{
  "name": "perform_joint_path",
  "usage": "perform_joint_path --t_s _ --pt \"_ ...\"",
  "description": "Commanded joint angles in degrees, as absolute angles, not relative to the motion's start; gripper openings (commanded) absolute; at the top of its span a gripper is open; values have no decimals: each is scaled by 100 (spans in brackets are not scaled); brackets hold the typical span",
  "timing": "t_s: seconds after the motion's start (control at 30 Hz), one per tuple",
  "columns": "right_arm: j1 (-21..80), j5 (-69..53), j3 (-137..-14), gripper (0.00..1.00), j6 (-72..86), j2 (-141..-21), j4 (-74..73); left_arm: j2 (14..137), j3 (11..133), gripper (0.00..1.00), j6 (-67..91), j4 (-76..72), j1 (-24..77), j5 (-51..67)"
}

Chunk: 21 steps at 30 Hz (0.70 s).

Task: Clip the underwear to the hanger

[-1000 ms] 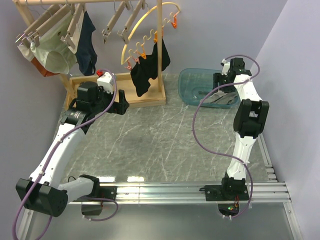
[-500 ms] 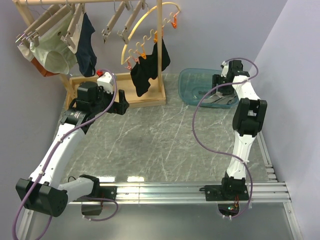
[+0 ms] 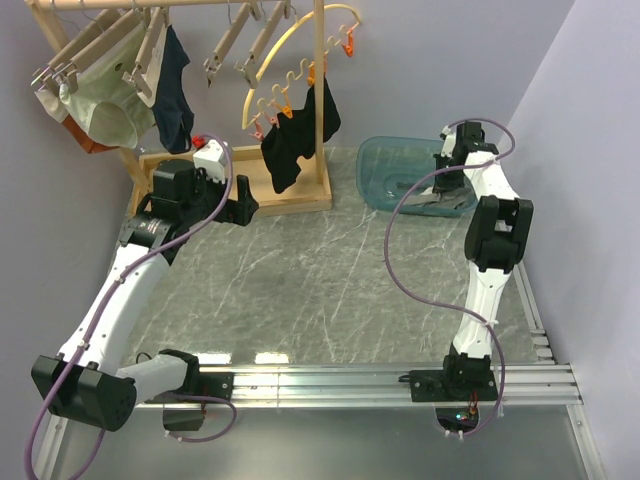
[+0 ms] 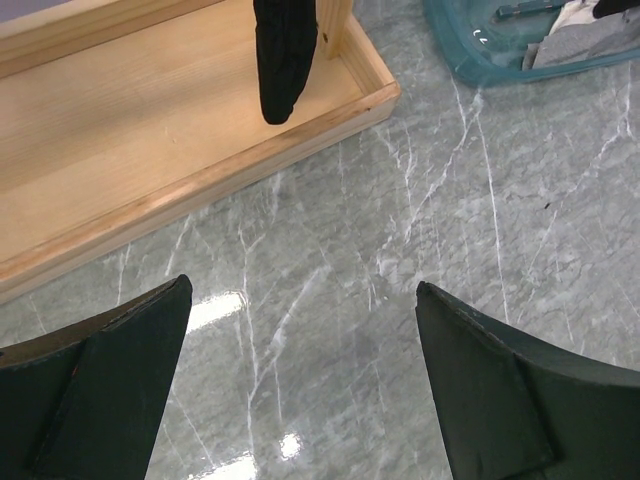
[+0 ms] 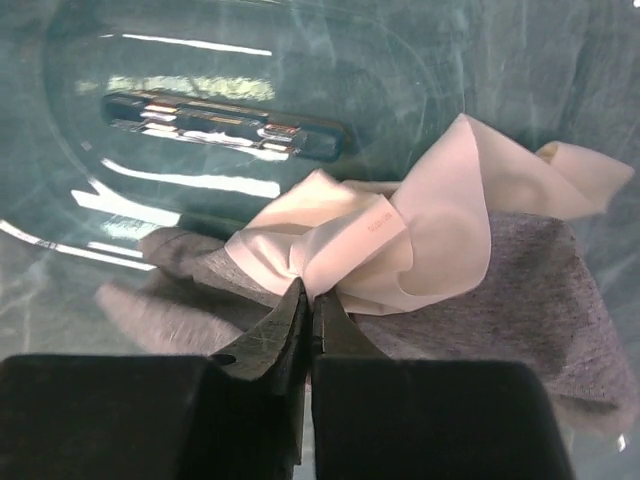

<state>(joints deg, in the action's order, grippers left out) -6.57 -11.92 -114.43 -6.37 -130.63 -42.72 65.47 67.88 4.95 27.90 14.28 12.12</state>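
Note:
The underwear (image 5: 430,225) is a crumpled pale beige piece lying on grey fabric (image 5: 530,300) in the teal basin (image 3: 375,178). My right gripper (image 5: 310,292) reaches down into the basin (image 5: 60,150), its jaws shut on a fold of the underwear. In the top view that gripper (image 3: 447,172) is at the basin's right side. Empty wooden straight-bar hangers with clips, among them the hanger (image 3: 262,38), hang from the rack's top rail. My left gripper (image 4: 302,292) is open above the marble table beside the rack's base; it holds nothing. From above, it (image 3: 246,208) is left of centre.
A wooden rack with a tray-like base (image 4: 150,150) stands at the back left. It carries pale green briefs (image 3: 105,115), navy briefs (image 3: 175,95) and a yellow curved hanger (image 3: 290,45) with black garments (image 3: 290,145). A dark bar (image 5: 220,125) lies in the basin.
My right gripper has closed, from open to shut on the underwear's fold in the basin. The left arm has stayed in place, still open.

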Motion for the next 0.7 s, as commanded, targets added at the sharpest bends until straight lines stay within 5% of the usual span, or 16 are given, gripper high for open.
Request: perform_joint_path --t_s 0.0,0.67 --pt "-650 -1336 -11751 0 -764 -12218 -4324 6495 7101 99 501 2760 1441 1143" --pt "-967 -1564 -10022 0 -2100 -8220 -4570 6654 7445 99 958 2892 1187 1397"
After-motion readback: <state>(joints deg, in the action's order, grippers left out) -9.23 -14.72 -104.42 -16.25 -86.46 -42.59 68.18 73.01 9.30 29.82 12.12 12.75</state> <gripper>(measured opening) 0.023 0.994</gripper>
